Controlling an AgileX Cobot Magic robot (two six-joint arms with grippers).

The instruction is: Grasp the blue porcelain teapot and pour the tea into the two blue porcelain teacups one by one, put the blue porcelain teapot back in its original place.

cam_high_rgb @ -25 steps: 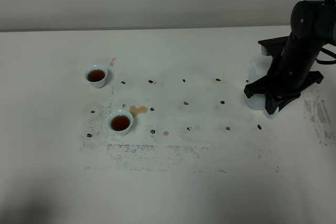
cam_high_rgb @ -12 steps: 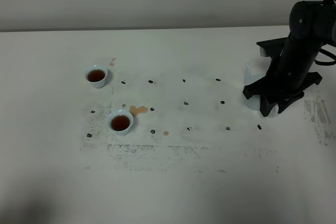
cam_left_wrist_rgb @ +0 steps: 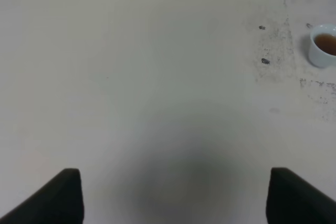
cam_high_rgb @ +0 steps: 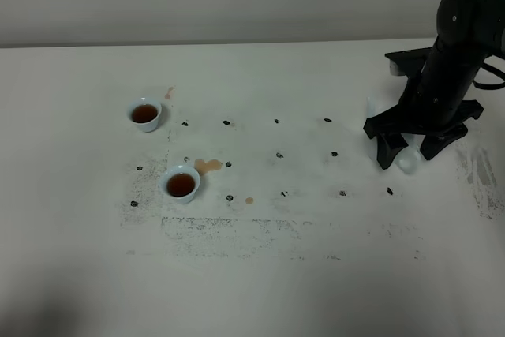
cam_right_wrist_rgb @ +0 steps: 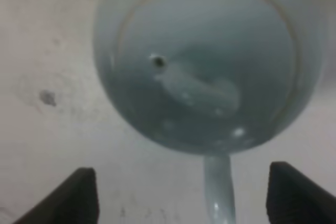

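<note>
Pale blue-white glossy porcelain teapot (cam_right_wrist_rgb: 210, 61) is sitting on the white bench (cam_high_rgb: 260, 274), right side; your right gripper (cam_high_rgb: 407, 150) is straddling it, spread wide, holding nothing. Retreating sideways risks clipping the thin spout (cam_right_wrist_rgb: 219, 192).

— Where is the blue porcelain teapot (cam_right_wrist_rgb: 205, 61) seen?

— Upright, lid on, far to the right of the two blue porcelain teacups, its thin spout (cam_right_wrist_rgb: 219, 192) visible.

— And the cups?

— The farther teacup (cam_high_rgb: 145, 114) and the nearer teacup (cam_high_rgb: 181, 185) are set apart, upright, each filled with reddish-brown tea (cam_high_rgb: 181, 185).
</note>
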